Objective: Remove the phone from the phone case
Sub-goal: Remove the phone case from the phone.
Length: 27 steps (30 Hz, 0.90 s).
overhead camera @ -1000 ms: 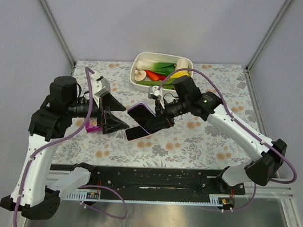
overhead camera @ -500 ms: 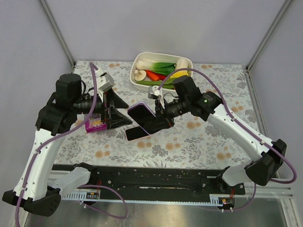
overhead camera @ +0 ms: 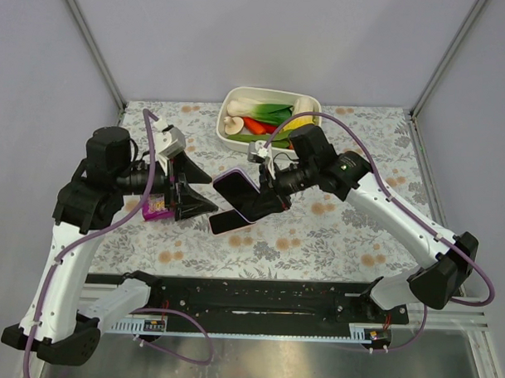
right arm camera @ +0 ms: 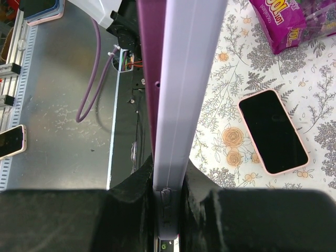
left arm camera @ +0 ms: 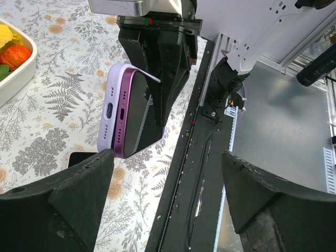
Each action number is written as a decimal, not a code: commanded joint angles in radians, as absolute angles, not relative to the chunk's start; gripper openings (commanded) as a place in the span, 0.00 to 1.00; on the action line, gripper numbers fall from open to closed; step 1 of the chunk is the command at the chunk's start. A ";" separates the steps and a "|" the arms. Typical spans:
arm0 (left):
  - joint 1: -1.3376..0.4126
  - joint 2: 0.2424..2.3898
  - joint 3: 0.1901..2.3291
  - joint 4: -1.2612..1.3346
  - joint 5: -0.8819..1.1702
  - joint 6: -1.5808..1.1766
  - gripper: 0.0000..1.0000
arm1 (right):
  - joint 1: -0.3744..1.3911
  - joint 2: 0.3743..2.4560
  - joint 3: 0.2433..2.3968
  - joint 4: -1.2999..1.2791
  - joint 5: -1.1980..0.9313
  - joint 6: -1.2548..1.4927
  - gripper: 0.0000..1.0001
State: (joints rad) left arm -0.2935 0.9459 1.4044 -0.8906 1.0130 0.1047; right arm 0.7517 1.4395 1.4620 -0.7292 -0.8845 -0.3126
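Observation:
My right gripper [overhead camera: 264, 199] is shut on the phone case [overhead camera: 232, 190], a lavender shell with the purple phone [left arm camera: 128, 113] still in it, held tilted above the table. In the right wrist view the case [right arm camera: 186, 79] runs up from between my fingers [right arm camera: 131, 189], with the phone's purple edge [right arm camera: 149, 79] on its left. In the left wrist view a thin lip of the case [left arm camera: 107, 113] stands off the phone near the top. My left gripper [overhead camera: 204, 191] is open just left of the phone, its jaws wide and holding nothing [left arm camera: 168, 157].
A second phone [overhead camera: 226, 221] in a pink case lies flat on the flowered cloth below the held one. A purple snack packet [overhead camera: 155, 206] lies under my left wrist. A white dish of vegetables [overhead camera: 309, 104] stands at the back. The black rail [overhead camera: 249, 297] lines the near edge.
The left arm swung a little toward the phone and came back to about where it was. The right gripper and the cased phone have stayed put.

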 commanded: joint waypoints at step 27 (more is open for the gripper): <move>-0.336 0.963 1.296 -0.729 1.181 0.014 0.86 | 0.733 1.450 1.543 -0.634 -0.951 -0.253 0.00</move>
State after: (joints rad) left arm -0.3134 0.9665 1.3087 -0.7574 1.0679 0.0429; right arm 0.7364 1.4452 1.4700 -0.7486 -0.8886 -0.2752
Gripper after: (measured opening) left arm 0.856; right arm 0.200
